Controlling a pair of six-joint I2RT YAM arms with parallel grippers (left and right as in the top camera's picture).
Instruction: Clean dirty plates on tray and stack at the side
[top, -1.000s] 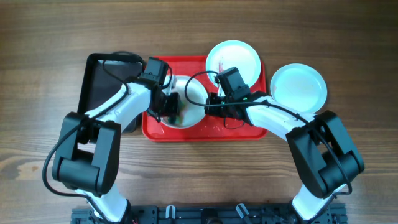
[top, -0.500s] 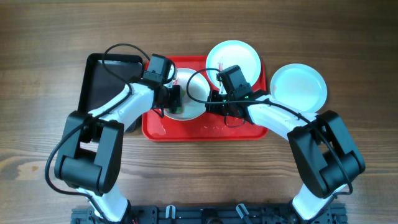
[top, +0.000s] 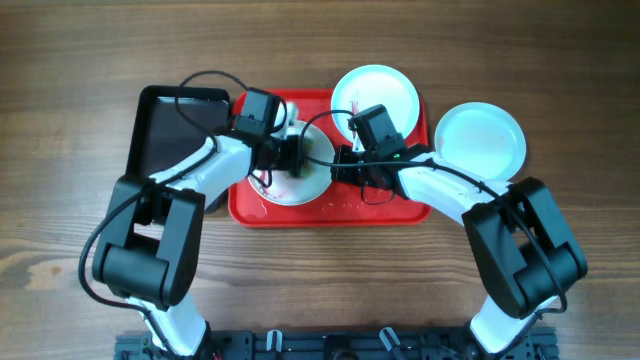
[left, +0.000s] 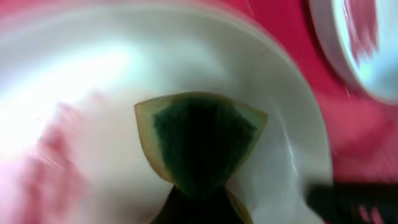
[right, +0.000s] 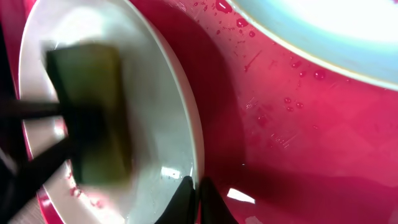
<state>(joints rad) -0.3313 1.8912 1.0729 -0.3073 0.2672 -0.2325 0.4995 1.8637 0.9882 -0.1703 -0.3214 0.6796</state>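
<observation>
While still on white plate (top: 285, 190), sponge (left: 199, 137) farther right.

Red tray (top: 345, 208): streaked white plate (top: 303, 188) at nine o'clock, mint plate (top: 385, 88) at one. Second mint plate (top: 480, 138) outside, three o'clock.

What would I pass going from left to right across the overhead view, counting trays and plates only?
First the black tray → white plate → mint plate at the far corner of the red tray → second mint plate on the table.
</observation>
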